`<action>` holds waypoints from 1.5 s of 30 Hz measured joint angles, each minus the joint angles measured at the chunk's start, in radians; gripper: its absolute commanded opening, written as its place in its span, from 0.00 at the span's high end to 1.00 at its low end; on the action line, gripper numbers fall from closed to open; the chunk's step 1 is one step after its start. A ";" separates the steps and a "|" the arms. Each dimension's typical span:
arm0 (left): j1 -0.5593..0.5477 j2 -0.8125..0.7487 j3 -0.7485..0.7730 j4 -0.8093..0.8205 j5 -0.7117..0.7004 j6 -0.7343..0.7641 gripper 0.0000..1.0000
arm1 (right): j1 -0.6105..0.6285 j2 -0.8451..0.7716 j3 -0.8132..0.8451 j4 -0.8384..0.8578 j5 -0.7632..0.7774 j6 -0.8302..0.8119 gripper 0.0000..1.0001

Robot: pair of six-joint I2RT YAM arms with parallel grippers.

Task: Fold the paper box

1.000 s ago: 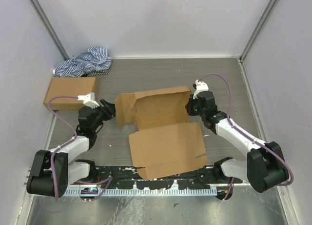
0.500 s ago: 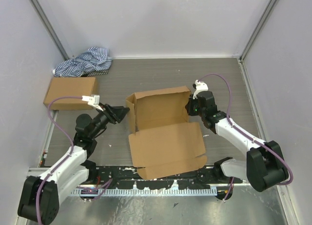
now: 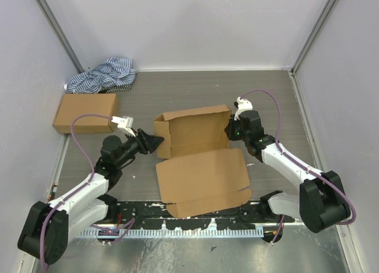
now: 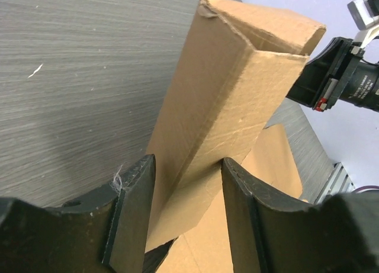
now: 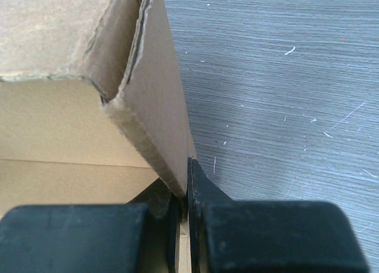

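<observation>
Walls decide our next move: the paper box (image 3: 198, 134) lies on the desk (image 3: 177, 92), long axis left to right, right end effector (image 3: 229, 131) clenched on its right wall, left end effector (image 3: 156, 141) straddling its left wall, pinch uncertain.

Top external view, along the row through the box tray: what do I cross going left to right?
Sealed oblong brown carton → left gripper → plain brown corrugated cardboard paper box → right gripper. Blue-and-white striped cloth omitted; it overlaps the carton.
</observation>
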 measured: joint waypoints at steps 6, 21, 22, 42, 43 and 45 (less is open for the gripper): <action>-0.103 -0.008 0.078 -0.088 -0.106 0.050 0.47 | -0.001 0.000 0.000 0.000 -0.003 0.001 0.97; -0.354 0.129 0.263 -0.302 -0.496 0.188 0.52 | -0.004 -0.024 0.000 -0.014 -0.012 0.000 0.96; -0.366 0.137 0.272 -0.314 -0.527 0.193 0.51 | -0.004 -0.027 -0.001 -0.016 -0.011 0.001 0.96; -0.558 0.424 0.579 -0.732 -1.191 0.180 1.00 | 0.055 -0.072 -0.010 -0.078 -0.013 0.059 0.99; -0.566 0.450 0.615 -0.774 -1.218 0.159 1.00 | 0.059 -0.073 -0.010 -0.089 -0.006 0.068 0.98; -0.580 0.511 0.703 -0.893 -1.279 0.098 1.00 | 0.068 -0.073 -0.008 -0.108 0.008 0.094 0.99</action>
